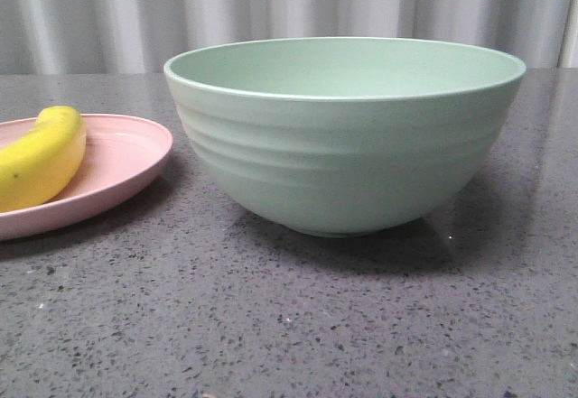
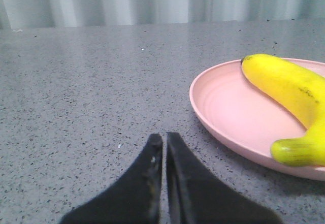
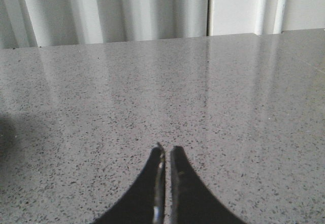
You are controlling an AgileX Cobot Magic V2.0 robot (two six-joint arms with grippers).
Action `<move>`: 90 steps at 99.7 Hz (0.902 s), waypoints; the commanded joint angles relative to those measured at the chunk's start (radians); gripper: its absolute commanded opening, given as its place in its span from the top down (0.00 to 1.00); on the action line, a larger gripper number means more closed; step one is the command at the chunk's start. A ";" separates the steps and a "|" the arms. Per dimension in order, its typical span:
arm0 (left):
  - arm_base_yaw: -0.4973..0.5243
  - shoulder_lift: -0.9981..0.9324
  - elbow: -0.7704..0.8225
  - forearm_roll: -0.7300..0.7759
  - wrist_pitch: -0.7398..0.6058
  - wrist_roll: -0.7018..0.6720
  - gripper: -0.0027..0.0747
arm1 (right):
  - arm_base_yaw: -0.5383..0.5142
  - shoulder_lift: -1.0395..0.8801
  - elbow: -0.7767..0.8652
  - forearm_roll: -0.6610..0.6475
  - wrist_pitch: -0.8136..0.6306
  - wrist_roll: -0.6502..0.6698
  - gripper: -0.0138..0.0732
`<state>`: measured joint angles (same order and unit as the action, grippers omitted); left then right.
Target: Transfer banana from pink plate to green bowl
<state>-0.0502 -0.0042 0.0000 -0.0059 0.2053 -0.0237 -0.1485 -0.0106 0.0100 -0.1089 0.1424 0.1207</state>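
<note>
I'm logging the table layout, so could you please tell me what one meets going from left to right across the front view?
banana → pink plate → green bowl, all on the grey speckled table. The banana lies on the plate's left part; the plate's bare right side comes next.

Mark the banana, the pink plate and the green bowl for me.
banana (image 1: 41, 159), front view, middle of its yellow body.
pink plate (image 1: 135, 150), front view, bare inner surface near the right rim.
green bowl (image 1: 343, 159), front view, ridged outer wall.
</note>
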 commanded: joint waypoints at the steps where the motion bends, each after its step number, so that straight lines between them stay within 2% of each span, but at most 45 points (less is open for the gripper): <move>1: 0.001 -0.029 0.010 -0.006 -0.088 -0.011 0.99 | -0.007 -0.023 0.020 0.000 -0.096 -0.007 0.91; 15: 0.001 -0.029 0.010 -0.030 -0.138 -0.011 0.99 | -0.007 -0.023 0.020 0.003 -0.131 -0.007 0.91; 23: 0.001 -0.029 0.000 -0.033 -0.149 -0.011 0.99 | -0.007 -0.023 0.011 0.054 -0.133 -0.007 0.91; 50: 0.001 0.000 -0.109 -0.039 -0.128 -0.013 0.99 | -0.007 -0.004 -0.122 0.077 0.048 -0.007 0.91; 66: 0.001 0.091 -0.194 -0.060 -0.084 -0.016 0.99 | -0.007 0.093 -0.218 0.077 0.164 -0.007 0.91; 79: 0.001 0.183 -0.246 -0.063 -0.085 -0.016 0.99 | -0.007 0.209 -0.294 0.077 0.182 -0.007 0.91; 90: 0.001 0.251 -0.259 -0.063 -0.142 -0.016 0.99 | -0.007 0.291 -0.352 0.089 0.180 -0.007 0.91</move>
<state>-0.0502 0.1862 -0.2163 -0.0576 0.1779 -0.0259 -0.1485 0.2128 -0.2698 -0.0308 0.3914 0.1207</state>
